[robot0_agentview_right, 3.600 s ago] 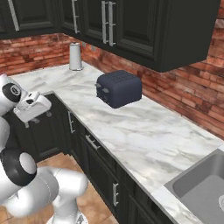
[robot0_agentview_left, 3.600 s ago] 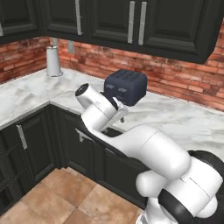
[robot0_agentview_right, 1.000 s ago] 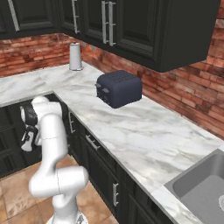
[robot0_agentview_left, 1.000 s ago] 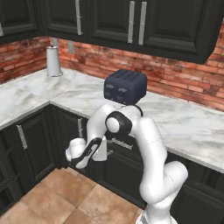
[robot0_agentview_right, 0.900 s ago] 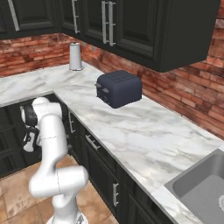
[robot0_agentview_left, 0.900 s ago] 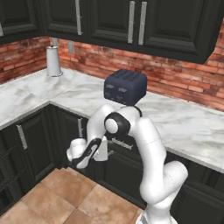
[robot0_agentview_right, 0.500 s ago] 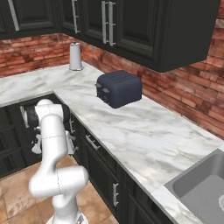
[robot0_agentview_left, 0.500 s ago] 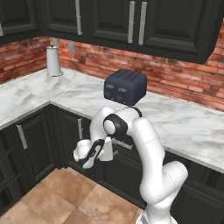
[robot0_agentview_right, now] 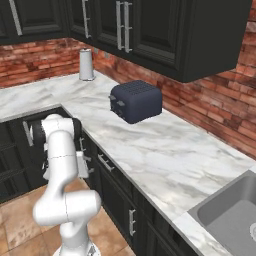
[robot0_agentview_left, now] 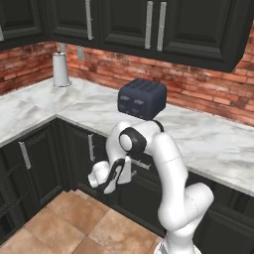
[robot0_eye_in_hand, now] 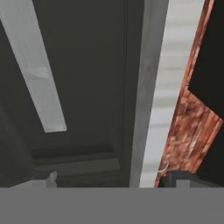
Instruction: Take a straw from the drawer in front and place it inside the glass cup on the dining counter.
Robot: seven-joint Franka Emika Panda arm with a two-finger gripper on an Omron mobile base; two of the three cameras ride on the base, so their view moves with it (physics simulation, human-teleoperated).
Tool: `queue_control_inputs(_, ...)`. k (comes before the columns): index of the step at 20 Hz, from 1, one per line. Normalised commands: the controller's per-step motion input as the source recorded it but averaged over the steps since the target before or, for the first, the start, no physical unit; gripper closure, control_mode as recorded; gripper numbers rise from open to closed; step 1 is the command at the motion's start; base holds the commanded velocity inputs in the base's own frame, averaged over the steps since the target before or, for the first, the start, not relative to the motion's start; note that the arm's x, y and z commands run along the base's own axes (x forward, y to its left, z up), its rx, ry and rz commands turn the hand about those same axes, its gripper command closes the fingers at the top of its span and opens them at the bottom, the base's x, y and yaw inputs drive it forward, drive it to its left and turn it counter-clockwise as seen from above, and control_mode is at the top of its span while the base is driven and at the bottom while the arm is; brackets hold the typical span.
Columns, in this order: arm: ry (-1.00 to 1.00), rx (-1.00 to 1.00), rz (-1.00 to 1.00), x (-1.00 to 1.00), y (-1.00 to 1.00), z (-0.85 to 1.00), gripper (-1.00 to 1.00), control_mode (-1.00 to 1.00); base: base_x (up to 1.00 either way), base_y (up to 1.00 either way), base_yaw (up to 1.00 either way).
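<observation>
Pincer [robot0_agentview_left: 130,174]: down low in front of the black cabinets, spread wide, nothing between its fingers.
Drawer [robot0_agentview_left: 145,166]: shut, just under the tabletop [robot0_agentview_left: 208,144] edge; silver handle [robot0_eye_in_hand: 39,74] right by the pincer.
Toaster [robot0_agentview_left: 142,98]: on the tabletop above.

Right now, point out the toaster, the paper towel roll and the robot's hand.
toaster [robot0_agentview_left: 142,99], left base view, front face.
paper towel roll [robot0_agentview_left: 60,70], left base view, middle of the roll.
hand [robot0_agentview_left: 112,184], left base view, between its fingertips.

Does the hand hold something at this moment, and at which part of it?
Nothing is held: the hand is open, close in front of the drawer with its silver handle.
</observation>
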Motion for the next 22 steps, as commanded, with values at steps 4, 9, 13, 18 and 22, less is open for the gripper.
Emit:
queue_control_inputs(4, 0.00, 0.00, 0.15, 0.11, -0.14, -0.11, -1.00, -1.00, 0.00, 0.00, 0.00)
queue_control_inputs(9, 0.00, 0.00, 0.11, 0.22, -0.07, -0.15, -1.00, -1.00, 0.00, 0.00, 0.00)
queue_control_inputs(13, 0.00, 0.00, 0.06, 0.28, 0.00, -0.21, -1.00, -1.00, 0.00, 0.00, 0.00)
queue_control_inputs(18, 0.00, 0.00, 0.01, 0.31, 0.00, -0.26, -1.00, -1.00, 0.00, 0.00, 0.00)
queue_control_inputs(22, 0.00, 0.00, 0.00, 0.30, 0.00, -0.34, -1.00, -1.00, 0.00, 0.00, 0.00)
